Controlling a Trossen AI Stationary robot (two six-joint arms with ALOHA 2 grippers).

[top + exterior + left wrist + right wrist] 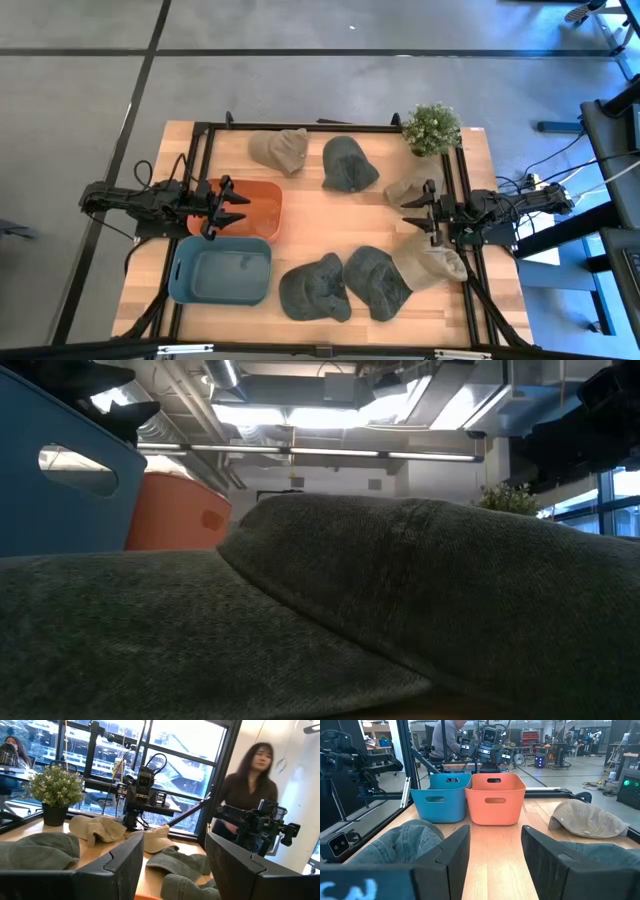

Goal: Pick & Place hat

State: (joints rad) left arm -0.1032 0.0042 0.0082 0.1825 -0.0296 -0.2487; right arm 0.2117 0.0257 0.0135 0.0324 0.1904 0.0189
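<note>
Hats (pixel 350 163) lie scattered over the table (pixel 330 215) for sorting into the orange bin (pixel 262 203) and blue bin (pixel 222 272), so we hover left gripper (pixel 232 207) and right gripper (pixel 413 215) spread, empty.

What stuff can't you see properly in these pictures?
- Low view: a grey-green hat right at the lens blocks nearly all of the table.
- High view: the beige hat by the plant is partly under the right gripper.
- Inside of the orange bin: partly covered by the left gripper in the high view.
- Blue bin: the right wrist view shows only its outer wall and part of the inside of its far wall.
</note>
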